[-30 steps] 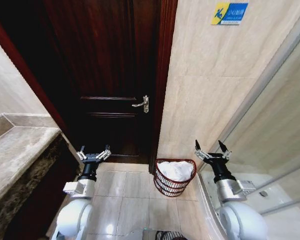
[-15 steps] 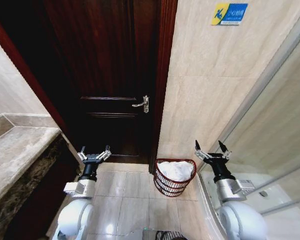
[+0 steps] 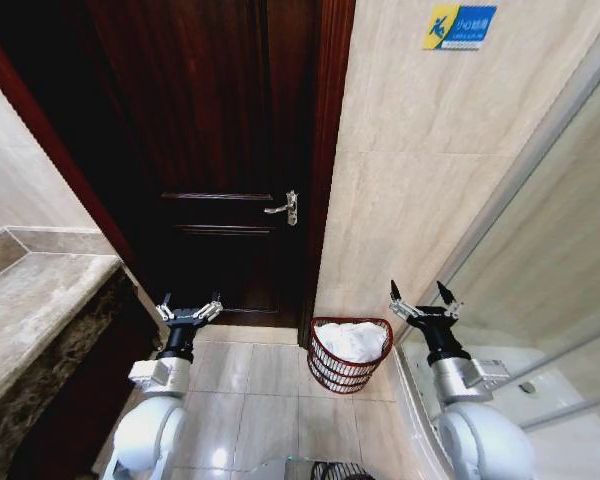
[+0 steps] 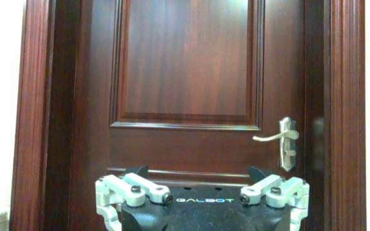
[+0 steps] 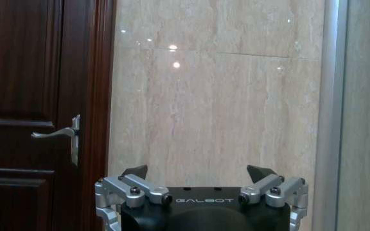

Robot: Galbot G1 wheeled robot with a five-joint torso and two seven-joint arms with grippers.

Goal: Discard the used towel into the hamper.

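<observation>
Reddish-brown openwork hamper (white towel inside), dark mahogany door

Tiled floor bearing the hamper, which stands beside the door frame and holds a white towel.

Straight ahead stands a dark reddish-brown panelled door, shut, with a metal lever handle near its right edge and a matching wooden frame beside it. Right of the frame runs a beige stone-tiled wall, glossy enough to catch small spots of light, carrying a blue and yellow sign up high. Further right, a glass panel with a pale metal edge. On the left, a mottled stone countertop. Underfoot, glossy beige floor tiles
</observation>
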